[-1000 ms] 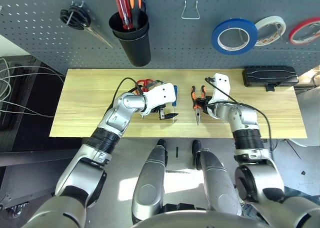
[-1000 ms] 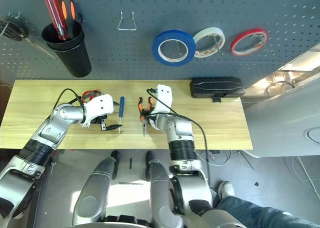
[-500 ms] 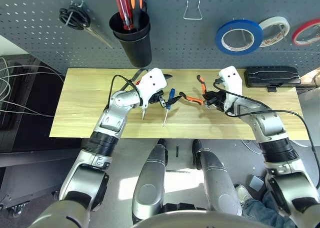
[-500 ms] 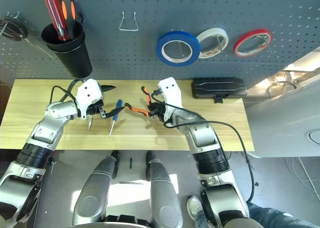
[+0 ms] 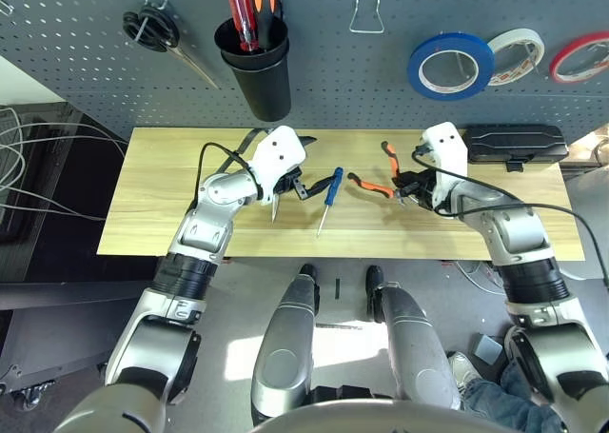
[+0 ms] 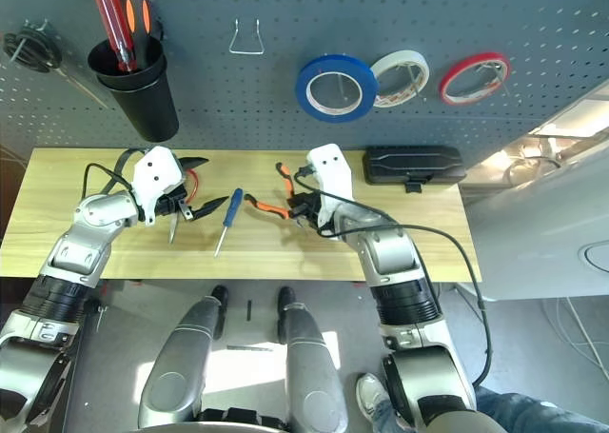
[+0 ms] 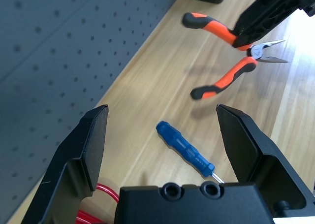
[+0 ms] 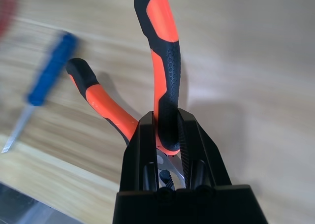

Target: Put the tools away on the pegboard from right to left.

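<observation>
With the blue tape roll [image 5: 450, 67] already on the pegboard [image 5: 324, 81], the right gripper [image 5: 411, 184], clamped on the pliers [image 5: 374, 179] above the bench's right half, must likely set them down near mid-bench, while the left gripper [image 5: 303, 167] hovers spread wide near the screwdriver [image 5: 328, 193].

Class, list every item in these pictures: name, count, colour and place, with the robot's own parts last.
pegboard: one, grey-blue, behind the table.
black cup: one, on the pegboard, holding red and orange handles.
black-handled scissors: one, hung far left.
wire hook: one, bare.
tape rolls: blue, white, red, hung at right.
black case: one, table's right rear.
screwdriver: one, blue, mid-table.
red-handled scissors: one, under the left tool.
pliers: one, orange-black, in the right tool.
left tool: open.
right tool: shut on pliers.
</observation>
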Motion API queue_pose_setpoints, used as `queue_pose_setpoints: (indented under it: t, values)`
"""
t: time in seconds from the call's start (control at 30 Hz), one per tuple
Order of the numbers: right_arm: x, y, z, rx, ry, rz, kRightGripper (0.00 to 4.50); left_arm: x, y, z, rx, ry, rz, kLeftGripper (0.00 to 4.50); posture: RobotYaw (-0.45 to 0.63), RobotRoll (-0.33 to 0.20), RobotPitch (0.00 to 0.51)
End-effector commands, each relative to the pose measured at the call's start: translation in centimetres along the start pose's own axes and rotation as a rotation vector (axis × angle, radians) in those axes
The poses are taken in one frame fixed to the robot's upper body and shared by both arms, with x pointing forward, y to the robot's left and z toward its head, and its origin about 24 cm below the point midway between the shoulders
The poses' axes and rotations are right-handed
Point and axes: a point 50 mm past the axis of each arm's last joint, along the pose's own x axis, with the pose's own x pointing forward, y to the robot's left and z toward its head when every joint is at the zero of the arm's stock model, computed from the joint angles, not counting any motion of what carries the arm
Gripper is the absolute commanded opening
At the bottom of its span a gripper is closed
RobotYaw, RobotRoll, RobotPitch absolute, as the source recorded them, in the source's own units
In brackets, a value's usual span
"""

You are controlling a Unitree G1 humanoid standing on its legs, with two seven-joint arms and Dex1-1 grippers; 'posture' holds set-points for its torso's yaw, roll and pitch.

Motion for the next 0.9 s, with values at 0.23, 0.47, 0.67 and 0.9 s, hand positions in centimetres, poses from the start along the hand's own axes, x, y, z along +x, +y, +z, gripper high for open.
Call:
queue_pose_setpoints:
  t: [0.23, 0.47, 0.67, 0.9]
  values:
    - [1.8, 0.6, -2.7, 0.207, 0.14, -0.082, 0.44, 0.2, -0.5, -0.2, 0.004, 0.004, -0.03, 4.5, 0.14, 0.0, 0.41]
    - [3.1, 1.2, -3.2, 0.278, 0.158, -0.107, 0.43, -0.1, -0.1, -0.1, 0.021, 0.009, -0.036, 4.5, 0.16, 0.0, 0.415]
    - [2.4, 0.7, -2.5, 0.136, 0.176, -0.072, 2.46, -0.3, 0.0, 0.0, 0.023, 0.011, -0.031, 4.5, 0.16, 0.0, 0.415]
    - [1.6, 0.5, -0.6, 0.037, 0.194, -0.021, 4.47, -0.3, -0.2, -0.2, 0.02, 0.014, -0.027, 4.5, 0.16, 0.0, 0.414]
